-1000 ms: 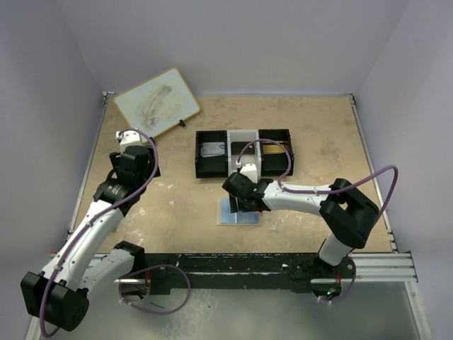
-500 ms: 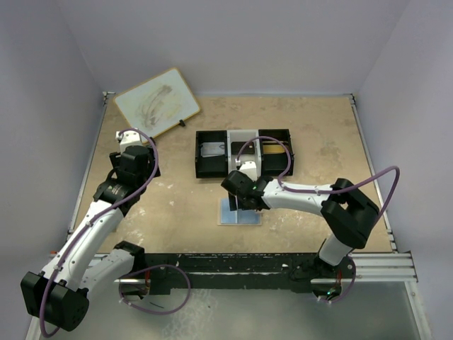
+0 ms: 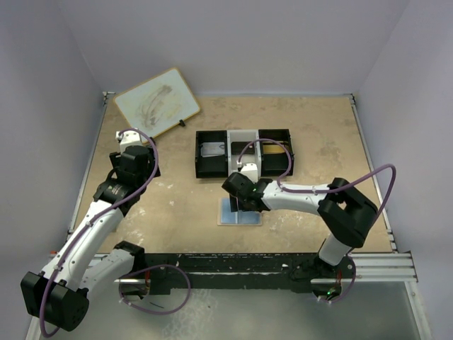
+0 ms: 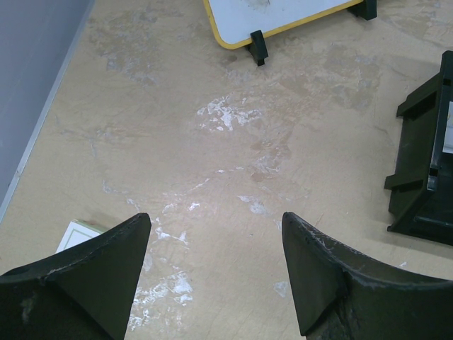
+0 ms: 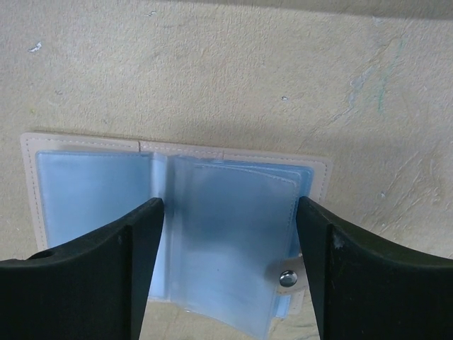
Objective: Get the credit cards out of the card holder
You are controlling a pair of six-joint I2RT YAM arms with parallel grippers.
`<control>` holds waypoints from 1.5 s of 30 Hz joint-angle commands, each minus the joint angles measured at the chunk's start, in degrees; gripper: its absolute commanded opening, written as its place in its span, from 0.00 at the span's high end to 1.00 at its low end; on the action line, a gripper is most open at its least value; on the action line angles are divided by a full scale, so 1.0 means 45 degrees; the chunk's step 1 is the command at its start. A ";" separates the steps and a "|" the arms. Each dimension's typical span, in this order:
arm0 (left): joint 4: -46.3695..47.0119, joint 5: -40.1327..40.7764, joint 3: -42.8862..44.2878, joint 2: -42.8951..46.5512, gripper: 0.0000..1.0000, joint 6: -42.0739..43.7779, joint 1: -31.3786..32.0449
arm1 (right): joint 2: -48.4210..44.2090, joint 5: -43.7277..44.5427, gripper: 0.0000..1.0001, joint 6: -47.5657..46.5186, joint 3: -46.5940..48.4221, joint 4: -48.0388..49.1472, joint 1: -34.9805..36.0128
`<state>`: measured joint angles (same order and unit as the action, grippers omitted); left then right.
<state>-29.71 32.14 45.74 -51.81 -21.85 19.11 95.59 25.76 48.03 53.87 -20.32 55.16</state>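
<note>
Fingers (image 5: 99, 283) on the right arm stand wide apart with nothing between them. They hang just above the pale-blue folding card holder with a cream stitched border (image 5: 226, 227), one tip to each side of its loose stack of clear sleeves. The holder lies open and flat on the beige worktop (image 3: 318, 142), just in front of the black-and-white three-compartment tray (image 3: 198, 154). A small metal snap (image 5: 287, 278) shows on its right leaf.

No credit cards can be made out in the sleeves from the wrist view; the plastic reads as plain blue throughout. A silvery grey flat rectangle (image 3: 212, 149) lies in the tray's left compartment and may be one of the cards, though the overhead view is too small to be sure.

The left fingers (image 4: 92, 283) are also spread, with nothing held, over bare worktop well away to the left.

My reading is that the step in hand is the approach for a pull from a sleeve, or a check for what is left inside. The next move would call for a low, careful descent and a pinch on a card edge alone, not on the floppy plastic. The holder looks light enough to lift or slide with the card, so pinning it with the idle left arm would help.
</note>
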 commanded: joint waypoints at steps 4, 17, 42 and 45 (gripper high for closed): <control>0.0162 -0.0004 0.0068 0.0029 0.27 0.0157 -0.0099 | 0.0668 -0.0392 0.24 0.0568 -0.1001 0.0269 -0.0128; 0.0139 0.0006 0.0070 0.0049 0.27 0.0148 -0.0102 | -0.0150 0.0834 0.21 -0.0101 0.1005 -0.1366 -0.0129; 0.0156 -0.0084 0.0055 0.0005 0.27 0.0167 -0.0105 | 0.0717 -0.1111 0.49 -0.0028 -0.1042 0.0945 -0.0274; 0.0160 -0.0091 0.0071 -0.0026 0.27 0.0167 -0.0104 | 0.0751 -0.1106 0.54 -0.0110 -0.0897 0.0946 -0.0269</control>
<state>-29.74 31.86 45.74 -51.90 -21.85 19.11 94.98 24.27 47.29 52.29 -17.34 54.26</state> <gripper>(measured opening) 0.727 0.498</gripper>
